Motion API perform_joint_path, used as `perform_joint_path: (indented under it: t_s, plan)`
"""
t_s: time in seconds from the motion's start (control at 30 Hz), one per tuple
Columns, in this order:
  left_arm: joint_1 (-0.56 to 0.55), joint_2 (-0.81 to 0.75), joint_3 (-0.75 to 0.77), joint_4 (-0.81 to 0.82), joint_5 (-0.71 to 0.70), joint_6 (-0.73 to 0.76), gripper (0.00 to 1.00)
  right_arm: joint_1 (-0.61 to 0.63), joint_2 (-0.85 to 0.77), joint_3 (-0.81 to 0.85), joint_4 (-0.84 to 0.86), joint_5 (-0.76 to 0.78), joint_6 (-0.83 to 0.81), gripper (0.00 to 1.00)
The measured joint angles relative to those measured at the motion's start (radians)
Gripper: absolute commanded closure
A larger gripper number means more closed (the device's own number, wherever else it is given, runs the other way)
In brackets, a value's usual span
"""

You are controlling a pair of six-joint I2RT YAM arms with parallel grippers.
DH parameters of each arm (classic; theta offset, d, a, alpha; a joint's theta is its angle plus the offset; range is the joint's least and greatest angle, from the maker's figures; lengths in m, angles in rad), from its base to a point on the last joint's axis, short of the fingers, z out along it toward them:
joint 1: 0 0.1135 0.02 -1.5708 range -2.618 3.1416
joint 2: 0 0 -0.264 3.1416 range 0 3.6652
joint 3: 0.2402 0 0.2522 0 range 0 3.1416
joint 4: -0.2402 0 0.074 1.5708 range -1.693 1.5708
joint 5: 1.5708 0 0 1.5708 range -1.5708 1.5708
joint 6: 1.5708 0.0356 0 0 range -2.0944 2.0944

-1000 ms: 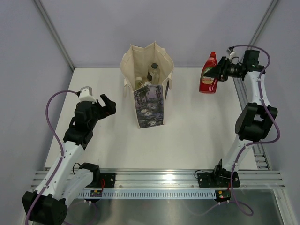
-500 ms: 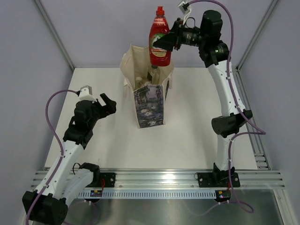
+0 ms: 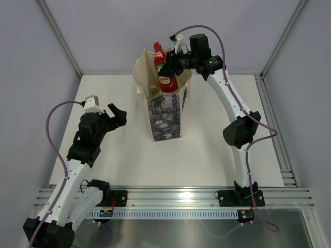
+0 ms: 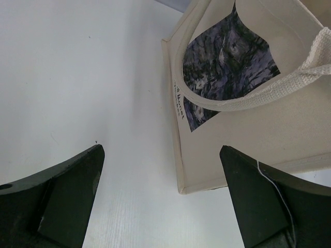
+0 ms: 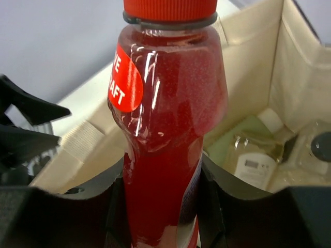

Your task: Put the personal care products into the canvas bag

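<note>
The beige canvas bag point(image 3: 164, 101) stands upright at the back middle of the table, its dark painting print facing me. My right gripper point(image 3: 169, 66) is shut on the flat red bottle point(image 3: 164, 75) with a red cap and holds it over the bag's open mouth. In the right wrist view the red bottle point(image 5: 165, 134) fills the middle between my fingers. Inside the bag I see a green bottle point(image 5: 232, 139) and a clear bottle point(image 5: 256, 163). My left gripper point(image 3: 116, 114) is open and empty, left of the bag point(image 4: 269, 119).
The white table point(image 3: 217, 134) has metal frame posts at the back corners and a rail along the near edge point(image 3: 176, 199). The bag's woven handle point(image 4: 289, 77) hangs near my left gripper's view.
My right arm carried the red bottle from the right rear of the table, up and left, then lowered it over the bag's mouth. The left arm barely moved.
</note>
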Motion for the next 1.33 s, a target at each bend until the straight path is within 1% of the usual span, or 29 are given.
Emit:
perform_joint_path:
  t_s: [0.13, 0.23, 0.27, 0.33, 0.37, 0.4, 0.43, 0.47, 0.5, 0.77, 0.87, 0.93, 1.03, 1.1, 1.23, 1.33]
  plan:
    - [0.003, 0.014, 0.0, 0.002, 0.0, 0.001, 0.01, 0.002, 0.0, -0.034, -0.064, 0.039, -0.114, 0.99]
    - [0.005, 0.021, 0.0, 0.003, 0.0, 0.001, 0.01, 0.002, 0.0, -0.052, -0.111, 0.069, -0.19, 0.93]
    - [0.006, 0.022, 0.0, 0.004, 0.0, 0.001, 0.01, 0.002, 0.0, -0.056, -0.13, 0.085, -0.216, 0.87]
    - [0.006, 0.022, 0.0, 0.01, 0.0, 0.002, 0.01, 0.002, 0.0, -0.056, -0.167, 0.115, -0.259, 0.81]
    - [0.006, 0.021, 0.0, 0.014, 0.0, 0.001, 0.01, 0.002, 0.0, -0.056, -0.178, 0.124, -0.274, 0.73]
    - [0.007, 0.02, -0.001, 0.016, 0.0, 0.002, 0.01, 0.002, 0.0, -0.056, -0.189, 0.134, -0.292, 0.46]
    - [0.008, 0.016, -0.002, 0.017, 0.0, 0.002, 0.01, 0.002, 0.0, -0.056, -0.198, 0.145, -0.308, 0.3]
    - [0.008, 0.013, -0.003, 0.016, 0.001, 0.002, 0.01, 0.003, 0.0, -0.056, -0.207, 0.154, -0.319, 0.18]
    - [0.009, 0.007, -0.003, 0.016, 0.001, 0.002, 0.01, 0.003, 0.0, -0.056, -0.21, 0.166, -0.332, 0.01]
    - [0.013, -0.056, -0.017, 0.015, 0.0, 0.002, 0.01, 0.003, -0.055, -0.026, -0.212, 0.271, -0.387, 0.0]
    - [0.016, -0.071, -0.021, 0.002, -0.003, 0.002, 0.01, 0.0, -0.106, -0.027, -0.203, 0.332, -0.359, 0.01]
    - [0.016, -0.081, -0.021, -0.002, -0.005, 0.002, 0.01, -0.006, -0.163, -0.056, -0.183, 0.396, -0.319, 0.0]
    - [0.016, -0.1, -0.021, -0.013, -0.008, 0.003, 0.01, -0.042, -0.277, -0.153, -0.161, 0.443, -0.259, 0.0]
    - [0.016, -0.111, -0.021, -0.024, -0.013, 0.003, 0.01, -0.092, -0.378, -0.27, -0.113, 0.496, -0.212, 0.0]
    - [0.018, -0.116, -0.021, -0.036, -0.018, 0.004, 0.01, -0.201, -0.571, -0.551, -0.027, 0.617, -0.144, 0.01]
    - [0.018, -0.107, -0.021, -0.043, -0.018, 0.008, 0.01, -0.256, -0.691, -0.771, 0.039, 0.712, -0.097, 0.01]
